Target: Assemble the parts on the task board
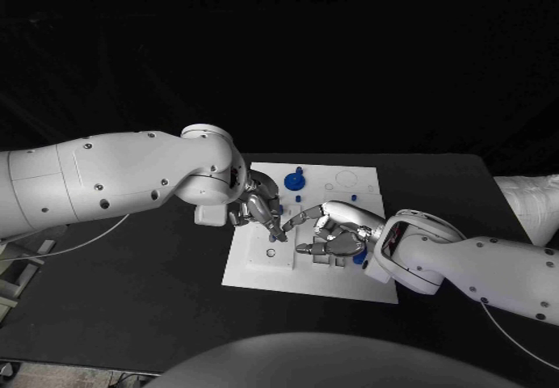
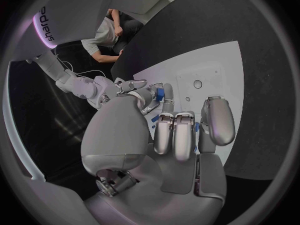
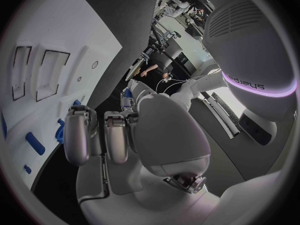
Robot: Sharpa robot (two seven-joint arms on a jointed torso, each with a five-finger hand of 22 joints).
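Both hands (image 1: 258,207) (image 1: 334,230) close together, fingers seemingly curled.

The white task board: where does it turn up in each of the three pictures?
Head view: the task board lies mid-table, with both hands over its near half.
Left wrist view: it spreads beyond the left hand, on that hand's far side; bare plate at.
Right wrist view: it fills the side beside the right hand; bare plate at.
Shared landmark: blue parts on the board.

You have: task board (image 1: 262,273) ×1 | bench (image 1: 140,291) ×1 | robot hand ×2 – left (image 1: 258,208), right (image 1: 338,233) | blue parts: count uncertain, partly hidden.
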